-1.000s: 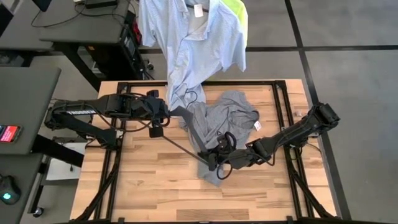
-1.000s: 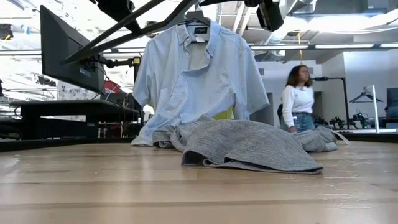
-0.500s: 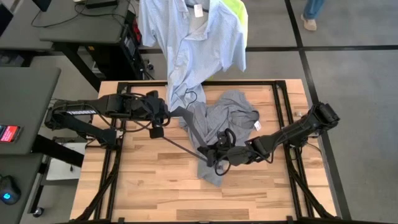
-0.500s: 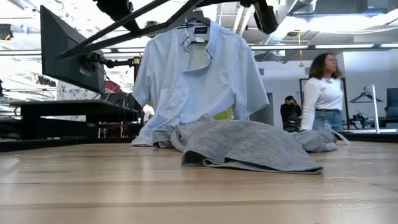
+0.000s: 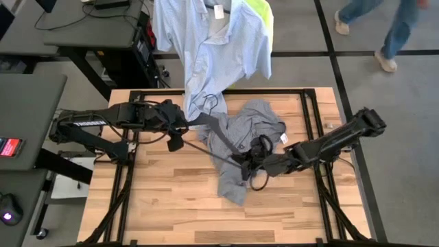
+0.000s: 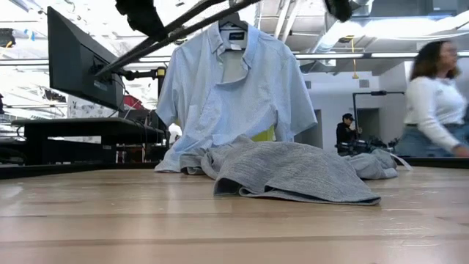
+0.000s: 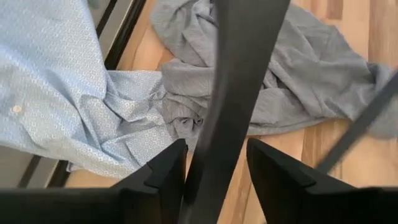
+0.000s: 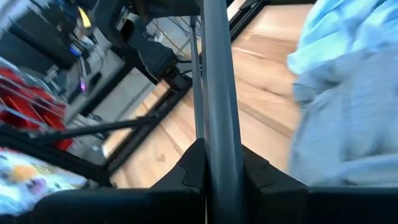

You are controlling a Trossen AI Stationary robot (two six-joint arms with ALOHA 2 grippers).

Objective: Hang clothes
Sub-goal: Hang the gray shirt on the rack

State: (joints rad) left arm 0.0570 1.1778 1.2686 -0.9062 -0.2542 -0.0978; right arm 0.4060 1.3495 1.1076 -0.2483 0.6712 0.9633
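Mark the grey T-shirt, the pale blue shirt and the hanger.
grey T-shirt point(image 6: 300, 172): low view, middle of the crumpled body on the table.
pale blue shirt point(image 5: 219, 48): high view, chest panel below the collar.
hanger point(image 7: 239, 81): left wrist view, the dark bar.

T-shirt point(image 5: 240, 140) on table point(image 5: 164, 213); collared shirt point(image 5: 216, 48) behind.

A grey tiled floor point(image 5: 384, 103) is seen beyond the light wooden plank table point(image 5: 178, 206); dark grey desks point(image 5: 31, 110) stand nearby, and a person point(image 6: 440, 99) is seen under ceiling strip lights point(image 6: 396, 55).
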